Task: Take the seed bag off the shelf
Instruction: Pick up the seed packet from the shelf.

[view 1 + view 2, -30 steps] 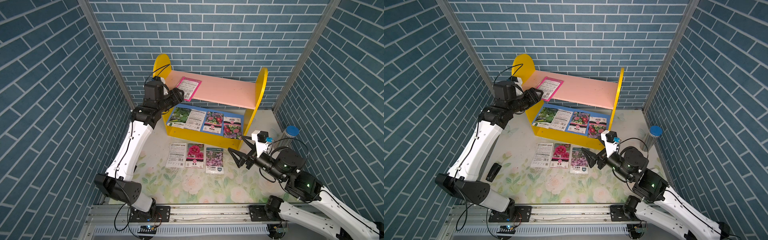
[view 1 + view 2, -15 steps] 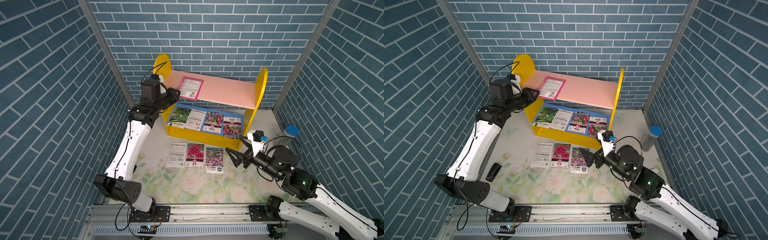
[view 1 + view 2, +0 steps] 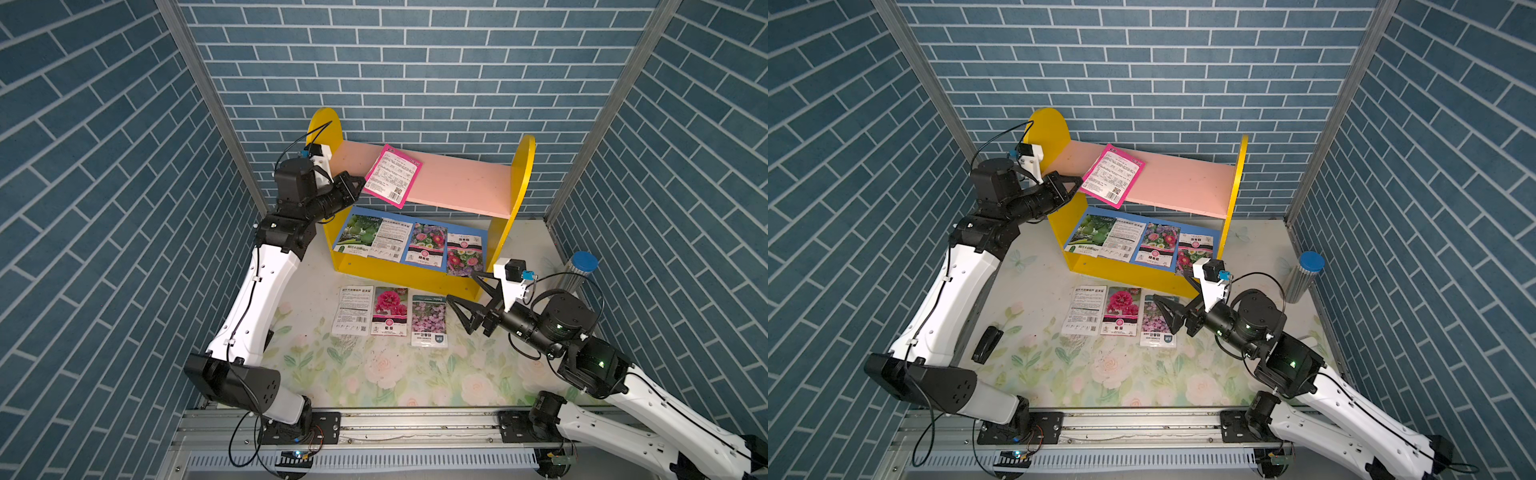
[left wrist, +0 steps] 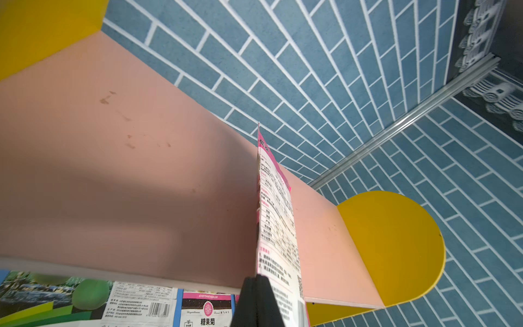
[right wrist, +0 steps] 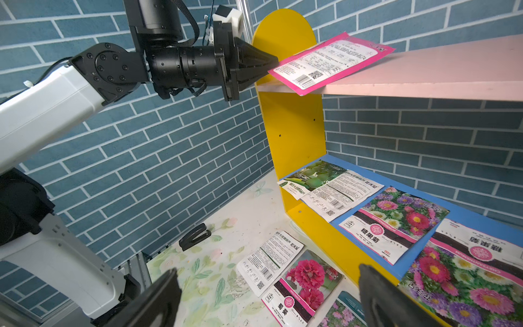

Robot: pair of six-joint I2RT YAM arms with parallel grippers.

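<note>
The shelf [image 3: 457,185] [image 3: 1183,183] stands against the back wall, with yellow side panels, a pink upper board and a blue lower board. A pink-edged seed bag [image 3: 392,174] [image 3: 1113,174] [image 5: 331,62] lies printed side up on the upper board, its corner hanging past the front left edge. My left gripper [image 3: 362,183] [image 3: 1079,183] [image 5: 276,63] is shut on that bag's near corner. The left wrist view shows the bag [image 4: 278,226] edge-on between the closed black fingers [image 4: 249,300]. High over the mat by the shelf's right foot, my right gripper [image 3: 461,286] [image 5: 268,271] is open and holds nothing.
Several seed bags [image 3: 424,243] lie on the blue lower board. Three more bags [image 3: 388,309] sit in a row on the floral mat in front. A silver cylinder with a blue cap [image 3: 582,270] stands at the right wall. A black stapler [image 3: 987,343] lies at the left.
My left gripper's jaws have closed on the pink bag's corner, and the bag has shifted slightly right on the board. The right gripper has drifted a little left, still open.
</note>
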